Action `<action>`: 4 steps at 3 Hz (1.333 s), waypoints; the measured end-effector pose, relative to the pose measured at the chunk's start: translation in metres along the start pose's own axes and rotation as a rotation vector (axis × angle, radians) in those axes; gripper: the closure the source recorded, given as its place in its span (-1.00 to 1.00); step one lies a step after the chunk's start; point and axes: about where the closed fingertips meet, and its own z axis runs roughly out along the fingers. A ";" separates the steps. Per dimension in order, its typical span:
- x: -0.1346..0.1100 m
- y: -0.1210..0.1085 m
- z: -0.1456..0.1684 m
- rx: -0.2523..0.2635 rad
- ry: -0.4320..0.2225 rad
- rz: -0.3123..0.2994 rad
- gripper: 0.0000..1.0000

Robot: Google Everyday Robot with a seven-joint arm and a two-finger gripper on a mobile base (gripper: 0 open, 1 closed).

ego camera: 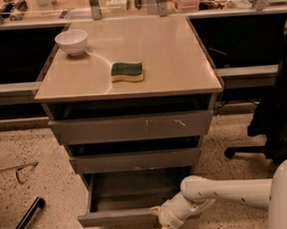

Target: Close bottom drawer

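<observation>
Bottom drawer (pixel 117 217) is pulled well out at the lower centre of the frame, with its shallow grey tray open to view. It sits beneath the middle drawer (pixel 136 160) and the scratched top drawer (pixel 132 127). The white arm (pixel 223 194) comes in from the lower right. The gripper (pixel 162 226) is at the very bottom edge, right by the drawer's front panel and just right of its middle. Spread or pressed together? Spread, but whether it actually touches the panel is unclear. This reads as the set-up for the push. The next move calls for a straight, level shove back into the cabinet, kept square so the drawer doesn't skew. The bowl (pixel 71 41) and sponge (pixel 127 71) rest on the cabinet top in the upper part of the frame, well apart from the action.
</observation>
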 end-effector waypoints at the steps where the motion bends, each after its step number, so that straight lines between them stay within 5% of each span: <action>1: 0.017 -0.011 0.023 0.006 0.027 0.017 -1.00; 3: 0.073 -0.060 0.102 0.057 0.029 0.042 -1.00; 4: 0.079 -0.075 0.121 0.093 0.028 0.020 -1.00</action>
